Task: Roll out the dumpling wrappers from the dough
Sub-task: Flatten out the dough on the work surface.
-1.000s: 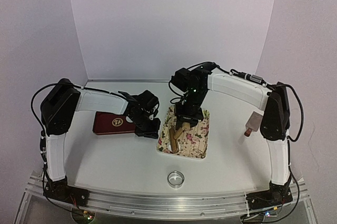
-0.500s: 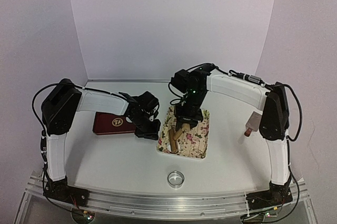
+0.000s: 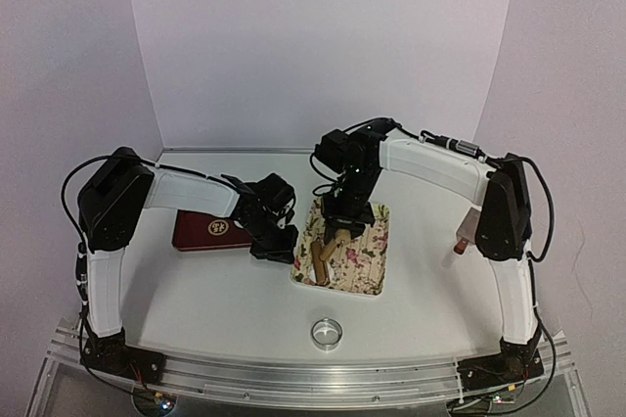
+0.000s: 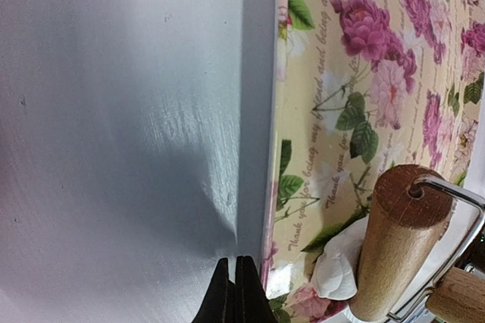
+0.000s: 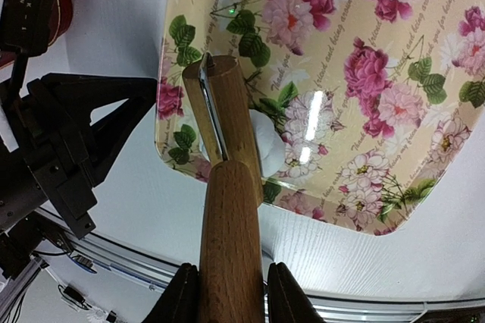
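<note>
Nearest the arm bases, a small metal ring (image 3: 327,331) lies on the table (image 3: 196,290). Beyond it, a flowered tray (image 5: 394,73) holds the dough (image 5: 267,147) in its near-left corner: a small, soft, white, crumpled lump, partly hidden by a wooden rolling pin (image 5: 224,111) and too bunched to show any long axis. The pin runs alongside the tray's left edge with its darker handle clamped in the right gripper (image 5: 229,293), while the left gripper (image 4: 234,289), fingers pressed together on nothing, sits just beside that edge, a red box (image 3: 205,229) further left.
</note>
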{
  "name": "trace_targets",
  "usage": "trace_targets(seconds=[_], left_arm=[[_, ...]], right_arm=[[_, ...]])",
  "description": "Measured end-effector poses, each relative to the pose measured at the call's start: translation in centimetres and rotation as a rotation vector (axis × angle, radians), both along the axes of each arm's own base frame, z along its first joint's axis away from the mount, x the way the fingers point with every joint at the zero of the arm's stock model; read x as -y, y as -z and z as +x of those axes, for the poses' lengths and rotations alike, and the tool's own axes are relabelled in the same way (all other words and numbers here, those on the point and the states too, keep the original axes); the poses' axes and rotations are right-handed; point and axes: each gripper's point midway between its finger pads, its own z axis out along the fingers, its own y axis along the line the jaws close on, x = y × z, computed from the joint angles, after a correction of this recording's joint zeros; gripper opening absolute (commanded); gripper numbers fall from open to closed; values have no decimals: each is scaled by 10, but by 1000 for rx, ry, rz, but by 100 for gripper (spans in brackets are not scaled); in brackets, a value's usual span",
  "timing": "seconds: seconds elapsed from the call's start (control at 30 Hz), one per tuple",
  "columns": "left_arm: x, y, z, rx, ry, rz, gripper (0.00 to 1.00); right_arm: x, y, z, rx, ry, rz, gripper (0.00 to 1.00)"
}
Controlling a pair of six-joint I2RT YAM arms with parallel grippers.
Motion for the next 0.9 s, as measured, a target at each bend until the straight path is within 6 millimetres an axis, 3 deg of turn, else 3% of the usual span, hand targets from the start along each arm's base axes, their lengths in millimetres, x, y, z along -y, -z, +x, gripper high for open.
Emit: trace_targets(seconds=[0.4,0.73,0.9], left_arm=[[2,-5,1,22,-2,-17,12],[1,-5,3,38,-9,-12,13],[5,-20,5,79,-13,-56,15]], right_arm=[[0,7,0,-5,-15,-9,0],[-1,6,1,-2,-15,-6,0],[-1,6,1,0,-15,-5,0]])
